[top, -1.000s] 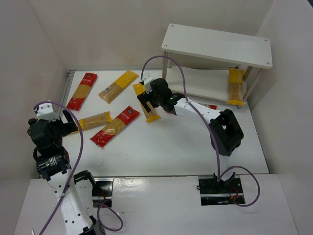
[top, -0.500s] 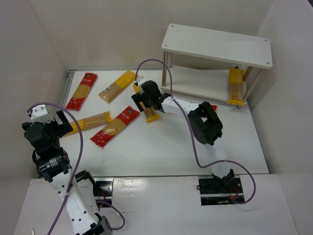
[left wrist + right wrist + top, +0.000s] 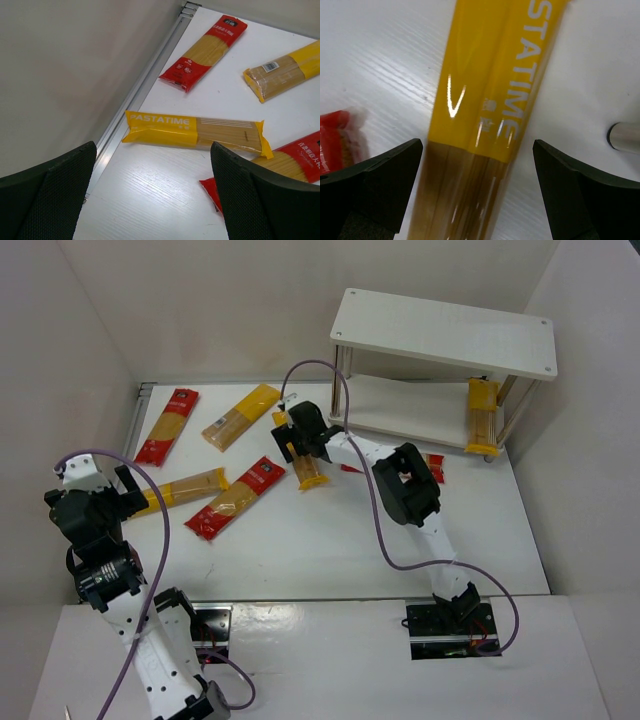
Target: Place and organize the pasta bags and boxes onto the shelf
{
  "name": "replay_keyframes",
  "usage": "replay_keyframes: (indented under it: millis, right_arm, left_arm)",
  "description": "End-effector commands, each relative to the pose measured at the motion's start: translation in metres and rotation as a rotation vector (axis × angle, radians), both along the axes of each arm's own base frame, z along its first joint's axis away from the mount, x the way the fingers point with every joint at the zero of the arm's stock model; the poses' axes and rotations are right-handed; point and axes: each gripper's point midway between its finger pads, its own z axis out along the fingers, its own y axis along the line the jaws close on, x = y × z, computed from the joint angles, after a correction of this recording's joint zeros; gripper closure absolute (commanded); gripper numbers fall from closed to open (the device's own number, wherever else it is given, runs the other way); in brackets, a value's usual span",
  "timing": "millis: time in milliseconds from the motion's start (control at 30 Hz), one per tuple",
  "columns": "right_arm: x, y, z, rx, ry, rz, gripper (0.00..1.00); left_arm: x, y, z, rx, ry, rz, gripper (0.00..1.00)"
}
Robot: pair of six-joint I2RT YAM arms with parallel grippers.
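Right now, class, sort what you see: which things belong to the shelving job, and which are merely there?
Job: shelf; yellow pack on its lower tier; loose yellow packs and red packs on the table.
Merely there: purple cables; metal rail at the table's left edge.

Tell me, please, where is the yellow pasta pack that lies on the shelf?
In the top external view, the yellow pasta pack lies on the lower tier of the shelf, at its right end, with one end reaching the front edge.
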Motion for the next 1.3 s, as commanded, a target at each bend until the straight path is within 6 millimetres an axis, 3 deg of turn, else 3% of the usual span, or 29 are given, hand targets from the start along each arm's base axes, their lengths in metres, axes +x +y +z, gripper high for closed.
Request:
replay_keyframes:
  millis: [0,233,467,567,667,733,767,800,833,867,900,967,1100,1267]
  right_arm:
    - [0.02,-0.008,0.007,0.02,-0.018,-0.073,0.0]
    - [0.024,-0.008,-0.006,-0.007,0.037,-0.067,0.0]
    - [0.013,-0.009,-0.028,-0.063,0.144,-0.046,0.0]
    - [0.011,-0.017,-0.039,-0.092,0.158,-0.077,0.23]
    - [0.002,-0.013,-0.038,-0.104,0.184,-0.059,1.0]
    - [-0.009,-0.008,-0.04,-0.165,0.175,-0.033,1.0]
    - [-0.025,-0.003,-0.046,-0.21,0.18,0.001,1.0]
    - [-0.028,0.002,-0.041,-0.203,0.157,0.019,1.0]
    - [-0.03,0.008,-0.013,-0.173,0.11,0.035,1.0]
    - [-0.044,0.005,-0.018,-0.183,0.12,0.047,1.0]
    - [-0.047,0.013,-0.005,-0.183,0.071,0.073,1.0]
    - [-0.055,0.012,0.022,-0.167,0.035,0.073,1.0]
    - [-0.059,0.004,0.053,-0.164,-0.022,0.052,1.0]
    - [-0.063,-0.018,0.067,-0.211,-0.089,-0.021,1.0]
  left_arm:
    - [0.001,0.003,0.008,0.0,-0.046,0.019,0.0]
    - [0.001,0.003,0.008,0.0,-0.046,0.019,0.0]
    - [0.001,0.003,0.008,0.0,-0.046,0.019,0.0]
    - [0.001,0.003,0.008,0.0,-0.046,0.019,0.0]
    - [0.001,0.003,0.008,0.0,-0.046,0.019,0.0]
    - [0.001,0.003,0.008,0.0,-0.046,0.019,0.0]
    - [0.001,0.003,0.008,0.0,-0.046,0.019,0.0]
    - [0.002,0.001,0.008,-0.002,-0.047,0.01,0.0]
    - [0.002,0.001,0.008,-0.002,-0.047,0.01,0.0]
    - [0.002,0.001,0.008,-0.002,-0.047,0.01,0.0]
    - [0.002,0.001,0.008,-0.002,-0.047,0.01,0.0]
    - [0.002,0.001,0.008,-0.002,-0.047,0.01,0.0]
    - [0.003,0.0,0.008,-0.004,-0.048,0.001,0.0]
    - [0.001,-0.001,0.01,0.01,-0.051,-0.001,0.0]
